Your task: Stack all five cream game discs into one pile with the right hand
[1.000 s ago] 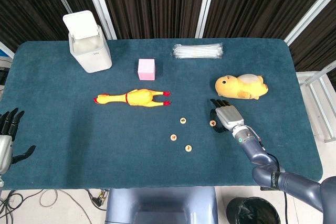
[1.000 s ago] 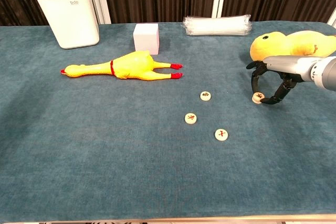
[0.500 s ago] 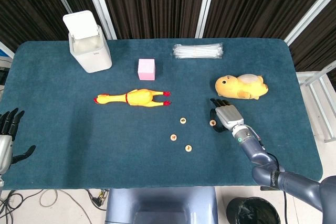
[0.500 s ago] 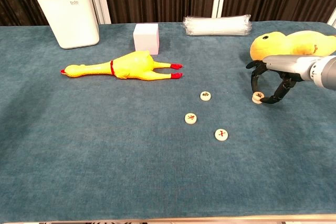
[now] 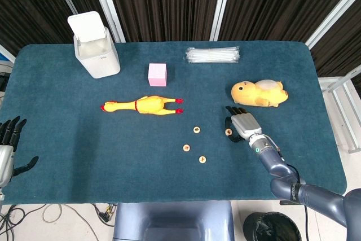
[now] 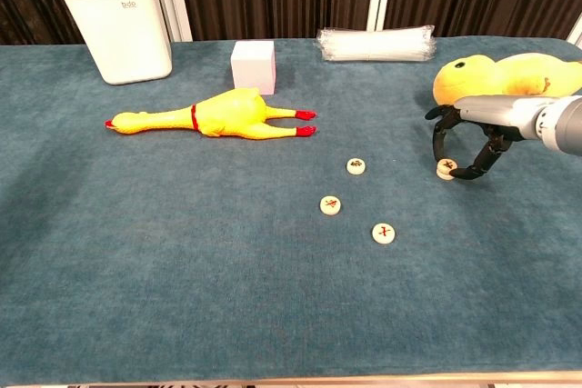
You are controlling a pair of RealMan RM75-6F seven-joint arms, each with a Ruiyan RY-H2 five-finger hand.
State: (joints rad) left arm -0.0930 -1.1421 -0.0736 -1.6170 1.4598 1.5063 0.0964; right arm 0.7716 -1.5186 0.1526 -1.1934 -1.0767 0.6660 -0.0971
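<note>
Almost no movement is noted: the right hand (image 6: pixel 473 138) remains arched, its fingertips (image 6: pixel 440 154) at a stack of two cream discs (image 6: pixel 446 168) on the table (image 5: pixel 67 139). Three loose discs (image 6: pixel 356 165) (image 6: pixel 330 204) (image 6: pixel 384 233) are spread towards the rubber chicken (image 6: pixel 214 115); open cloth lies between. The plush toy (image 6: pixel 496 74) is close behind. The left hand (image 5: pixel 7 148) is held apart at the table edge.

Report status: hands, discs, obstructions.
Right hand fingers around two stacked discs, low at the table. Left hand idle, off the table. Three discs loose. Plush toy close behind.
</note>
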